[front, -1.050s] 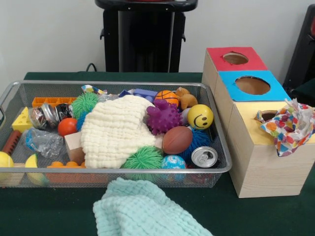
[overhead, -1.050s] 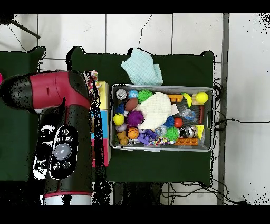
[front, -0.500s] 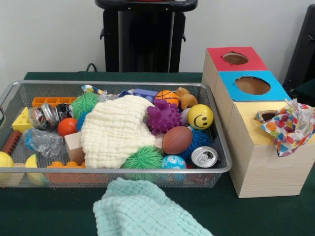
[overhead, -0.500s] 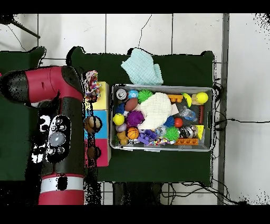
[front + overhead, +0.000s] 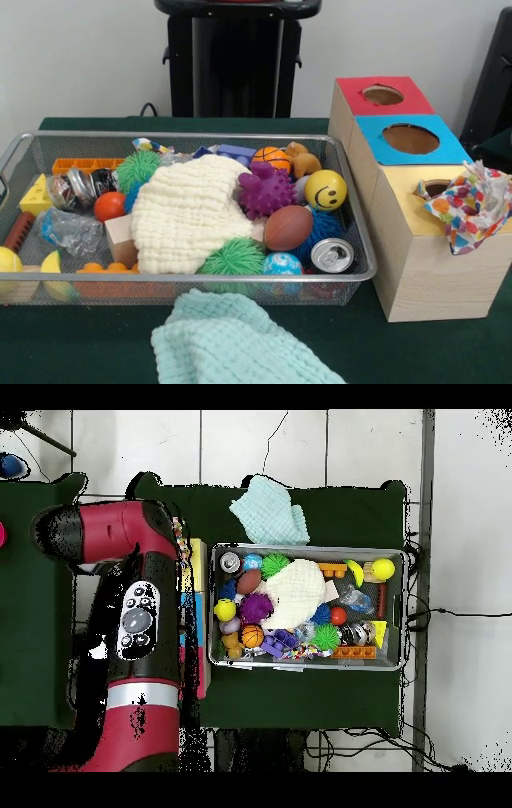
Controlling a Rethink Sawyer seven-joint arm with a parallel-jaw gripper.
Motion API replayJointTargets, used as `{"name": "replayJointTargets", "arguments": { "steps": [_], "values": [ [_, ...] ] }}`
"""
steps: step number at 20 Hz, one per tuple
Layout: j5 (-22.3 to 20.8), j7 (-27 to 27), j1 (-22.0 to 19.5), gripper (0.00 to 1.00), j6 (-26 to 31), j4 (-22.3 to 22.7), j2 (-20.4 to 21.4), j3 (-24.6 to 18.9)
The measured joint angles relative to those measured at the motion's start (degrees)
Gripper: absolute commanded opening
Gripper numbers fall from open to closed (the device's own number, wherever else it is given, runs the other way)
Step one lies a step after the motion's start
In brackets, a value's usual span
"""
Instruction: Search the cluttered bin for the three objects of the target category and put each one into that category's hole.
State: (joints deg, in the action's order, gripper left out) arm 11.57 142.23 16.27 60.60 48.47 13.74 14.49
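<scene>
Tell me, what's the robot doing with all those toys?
Nothing is being held right now. The red arm hangs over the wooden box with coloured holes, beside the wire bin full of toys. A patterned cloth sits partly in the yellow hole. One cream cloth lies in the bin, and a mint cloth lies outside it.

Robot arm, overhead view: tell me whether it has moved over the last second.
Yes. The arm has swung toward the bin compared with half a second ago, and again covers most of the row of boxes beside it.
</scene>
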Motion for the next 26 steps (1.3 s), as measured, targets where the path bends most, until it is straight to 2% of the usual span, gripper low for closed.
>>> {"name": "replayJointTargets", "arguments": {
  "steps": [4,12,26],
  "values": [
    [0.8,0.0,-0.9,0.0,0.0,-0.3,-0.9,0.2],
    [1.1,0.0,-1.0,0.0,0.0,0.1,-0.3,0.3],
    [1.1,0.0,-1.9,0.0,-1.0,3.8,1.9,0.3]
  ]
}}
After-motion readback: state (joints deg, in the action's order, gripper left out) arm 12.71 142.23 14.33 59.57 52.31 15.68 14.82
